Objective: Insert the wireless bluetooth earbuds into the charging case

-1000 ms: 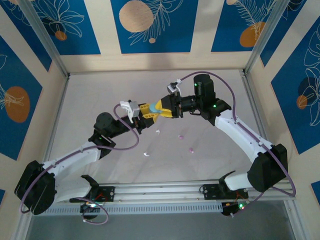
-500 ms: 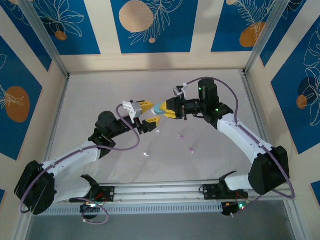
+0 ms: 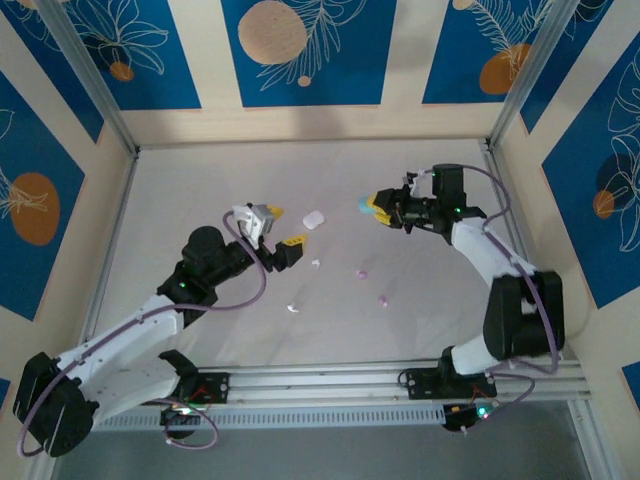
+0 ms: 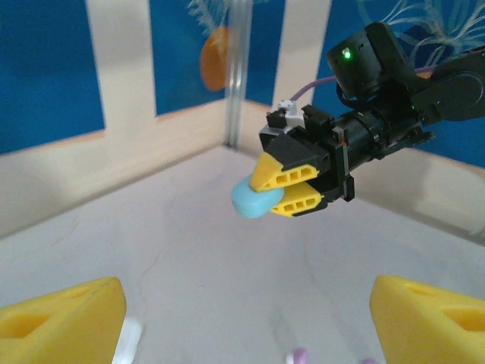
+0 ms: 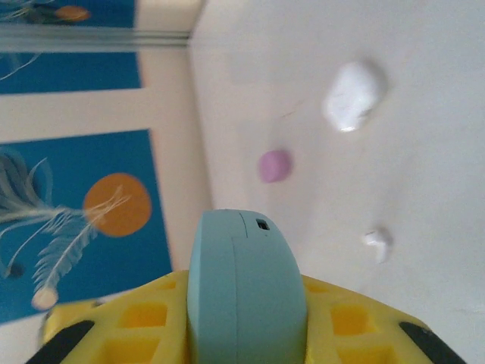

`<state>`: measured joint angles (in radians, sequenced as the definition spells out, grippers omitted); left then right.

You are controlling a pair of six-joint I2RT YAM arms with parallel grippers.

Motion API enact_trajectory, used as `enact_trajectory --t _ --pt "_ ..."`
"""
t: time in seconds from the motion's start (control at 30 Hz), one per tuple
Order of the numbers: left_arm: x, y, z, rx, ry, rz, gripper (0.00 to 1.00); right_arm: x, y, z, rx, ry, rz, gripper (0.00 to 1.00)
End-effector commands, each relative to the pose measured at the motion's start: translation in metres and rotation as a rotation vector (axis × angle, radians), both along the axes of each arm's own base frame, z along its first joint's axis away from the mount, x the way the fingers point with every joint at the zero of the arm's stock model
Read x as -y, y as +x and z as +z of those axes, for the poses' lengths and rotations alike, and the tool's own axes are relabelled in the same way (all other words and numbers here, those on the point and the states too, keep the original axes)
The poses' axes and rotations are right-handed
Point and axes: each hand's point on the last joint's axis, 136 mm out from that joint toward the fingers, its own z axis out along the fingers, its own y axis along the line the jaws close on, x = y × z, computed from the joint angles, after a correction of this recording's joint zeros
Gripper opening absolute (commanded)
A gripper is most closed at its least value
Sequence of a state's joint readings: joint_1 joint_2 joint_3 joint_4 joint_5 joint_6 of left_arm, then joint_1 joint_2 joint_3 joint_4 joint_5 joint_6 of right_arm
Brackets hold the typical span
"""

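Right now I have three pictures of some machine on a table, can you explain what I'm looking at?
These are two white robot arms bolted at a table's near edge. One picture looks down from overhead; the other two come from a camera on each wrist. The right arm's yellow fingers are shut on a light blue pebble-shaped plastic case. The left arm's yellow fingers are open, holding nothing. On the pale table lie a white pebble-shaped case and a few tiny white and pink plastic earbuds.
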<state>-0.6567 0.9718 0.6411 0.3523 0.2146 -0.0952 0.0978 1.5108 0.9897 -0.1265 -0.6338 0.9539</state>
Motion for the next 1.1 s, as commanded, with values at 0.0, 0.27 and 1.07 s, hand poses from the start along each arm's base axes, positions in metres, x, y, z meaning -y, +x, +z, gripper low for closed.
enact_trajectory --t 0.0,0.27,1.07 --pt "-0.019 0.01 -0.02 -0.127 0.104 0.122 0.83 0.0 0.009 -0.039 -0.047 -0.052 0.042 0.22" --pt "-0.025 0.017 -0.048 -0.331 0.209 0.19 0.82 -0.009 0.045 -0.096 -0.119 -0.096 0.108 0.22" --pt "-0.034 0.02 -0.049 -0.324 0.235 0.233 0.84 0.027 0.039 -0.147 -0.214 -0.349 0.107 0.47"
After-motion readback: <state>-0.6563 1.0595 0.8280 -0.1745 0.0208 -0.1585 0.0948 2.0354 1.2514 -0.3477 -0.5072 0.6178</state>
